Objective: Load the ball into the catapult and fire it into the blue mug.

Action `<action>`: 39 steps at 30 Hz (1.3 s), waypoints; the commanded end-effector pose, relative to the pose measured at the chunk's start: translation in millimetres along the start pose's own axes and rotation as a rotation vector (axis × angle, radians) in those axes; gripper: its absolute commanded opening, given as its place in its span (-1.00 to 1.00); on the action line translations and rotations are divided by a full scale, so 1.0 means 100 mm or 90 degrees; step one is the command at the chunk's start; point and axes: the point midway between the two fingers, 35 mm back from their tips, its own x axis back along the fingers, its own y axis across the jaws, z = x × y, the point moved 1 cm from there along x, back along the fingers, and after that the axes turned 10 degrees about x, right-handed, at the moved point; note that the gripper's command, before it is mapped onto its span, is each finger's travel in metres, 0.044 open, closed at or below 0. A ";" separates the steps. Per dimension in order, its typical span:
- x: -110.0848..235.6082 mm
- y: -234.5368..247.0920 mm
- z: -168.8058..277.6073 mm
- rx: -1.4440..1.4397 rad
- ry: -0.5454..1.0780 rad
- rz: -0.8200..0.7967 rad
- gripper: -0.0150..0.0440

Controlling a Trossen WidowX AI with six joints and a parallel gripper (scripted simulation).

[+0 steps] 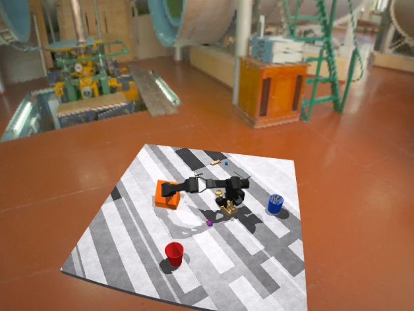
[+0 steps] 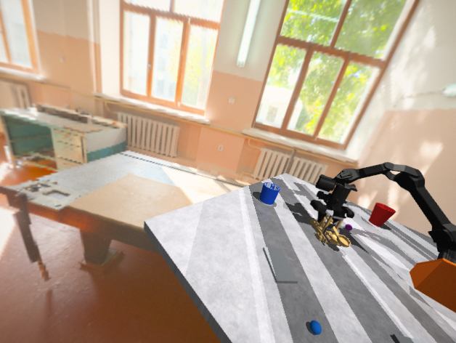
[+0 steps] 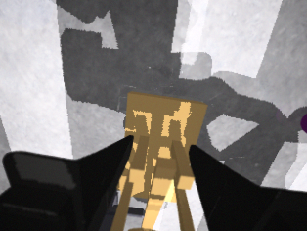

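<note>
The small wooden catapult [image 1: 229, 209] [image 2: 330, 235] [image 3: 165, 120] stands on the striped table top [image 1: 254, 267] [image 2: 221, 251], near its middle. My gripper [image 1: 225, 201] [image 2: 331, 218] [image 3: 161, 144] points down over it, open, with one finger on each side of the catapult's frame. A purple ball [image 1: 209, 223] [image 2: 348, 227] lies on the table just beside the catapult; in the wrist view it [image 3: 304, 122] shows only at the right edge. The blue mug [image 1: 275, 203] [image 2: 269, 192] stands upright a short way off, at the table's right side in the top view.
A red mug [image 1: 174, 254] [image 2: 381, 214] stands upright toward the near left. A small blue ball [image 1: 226, 163] [image 2: 315, 327] and a small wooden piece [image 1: 215, 162] lie near the far edge. The arm's orange base [image 1: 167, 197] [image 2: 435, 280] sits at the left.
</note>
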 end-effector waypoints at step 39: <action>0.33 0.01 0.01 0.004 -0.004 -0.004 1.00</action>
